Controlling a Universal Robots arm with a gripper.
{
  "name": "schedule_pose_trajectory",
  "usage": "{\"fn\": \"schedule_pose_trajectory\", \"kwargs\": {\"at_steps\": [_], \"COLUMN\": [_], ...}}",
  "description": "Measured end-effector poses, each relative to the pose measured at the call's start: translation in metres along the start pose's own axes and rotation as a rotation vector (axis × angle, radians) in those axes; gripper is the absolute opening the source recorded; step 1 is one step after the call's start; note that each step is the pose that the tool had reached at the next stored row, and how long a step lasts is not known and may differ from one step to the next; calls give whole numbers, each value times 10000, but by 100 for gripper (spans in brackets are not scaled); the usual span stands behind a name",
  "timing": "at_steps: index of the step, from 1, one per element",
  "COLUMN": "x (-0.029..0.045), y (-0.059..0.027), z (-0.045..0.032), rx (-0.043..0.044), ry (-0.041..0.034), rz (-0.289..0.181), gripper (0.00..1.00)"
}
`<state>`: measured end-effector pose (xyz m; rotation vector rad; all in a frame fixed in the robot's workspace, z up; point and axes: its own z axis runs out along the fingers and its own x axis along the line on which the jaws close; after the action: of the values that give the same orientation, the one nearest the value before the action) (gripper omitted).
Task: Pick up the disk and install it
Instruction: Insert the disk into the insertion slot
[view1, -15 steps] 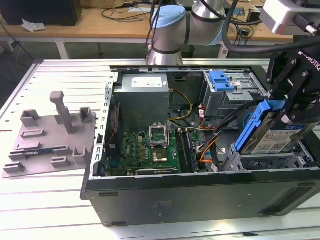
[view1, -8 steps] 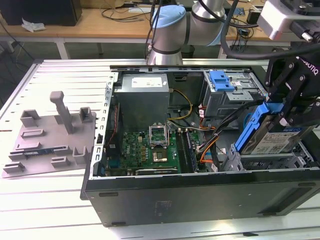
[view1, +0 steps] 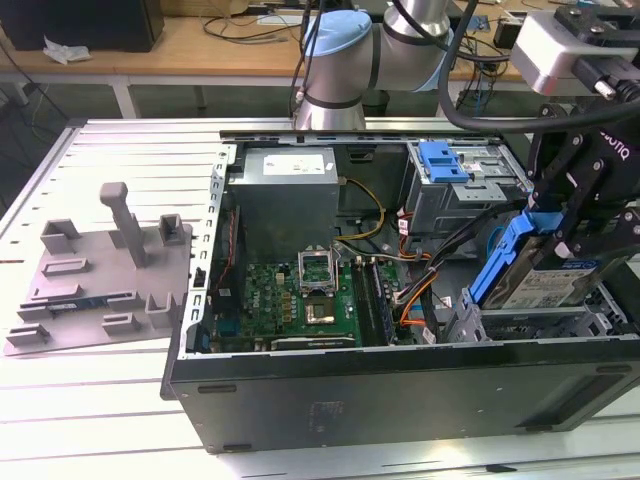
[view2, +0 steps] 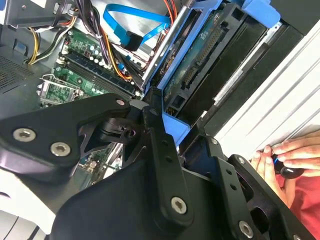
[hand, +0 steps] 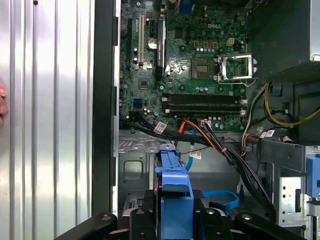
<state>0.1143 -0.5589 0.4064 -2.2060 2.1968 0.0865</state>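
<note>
A ribbed silver tabletop (view1: 110, 420), behind it a pale wooden bench (view1: 190, 48) with dark cables (view1: 240, 25)

Arm angled downward, its gripper (view1: 570, 240) seemingly clamped on the disk (view1: 545, 288).

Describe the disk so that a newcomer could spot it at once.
Find the open black metal computer case; at the exterior view's right end, the black claw grips something tilted. That is the flat rectangular silver disk with a white-and-blue label. Unlike the square blue plastic tab elsewhere in the case, it is framed by a blue plastic bracket.
</note>
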Motion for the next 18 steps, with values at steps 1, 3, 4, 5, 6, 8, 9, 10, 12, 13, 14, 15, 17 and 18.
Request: {"fn": "schedule_pose_trajectory", "kwargs": {"at_steps": [1,3,4,5,6,8,9,10,12,13,14,15,17,18], "x": [0,1,2,2,2,2,2,2,2,3,3,3,3,3], "y": [0,0,-1,-1,-1,-1,-1,-1,-1,-1,-1,-1,-1,-1], "z": [6,23,29,37,37,38,39,40,41,41,41,42,44,44], "rx": [0,0,0,0,0,0,0,1,1,0,0,0,0,0], "ry": [-1,1,0,0,0,2,0,0,0,-1,1,-1,0,0], "rz": [0,0,0,0,0,0,0,0,0,-1,0,0,0,0], "gripper": [37,37,37,37,37,37,37,37,38,38,44,44,44,44]}}
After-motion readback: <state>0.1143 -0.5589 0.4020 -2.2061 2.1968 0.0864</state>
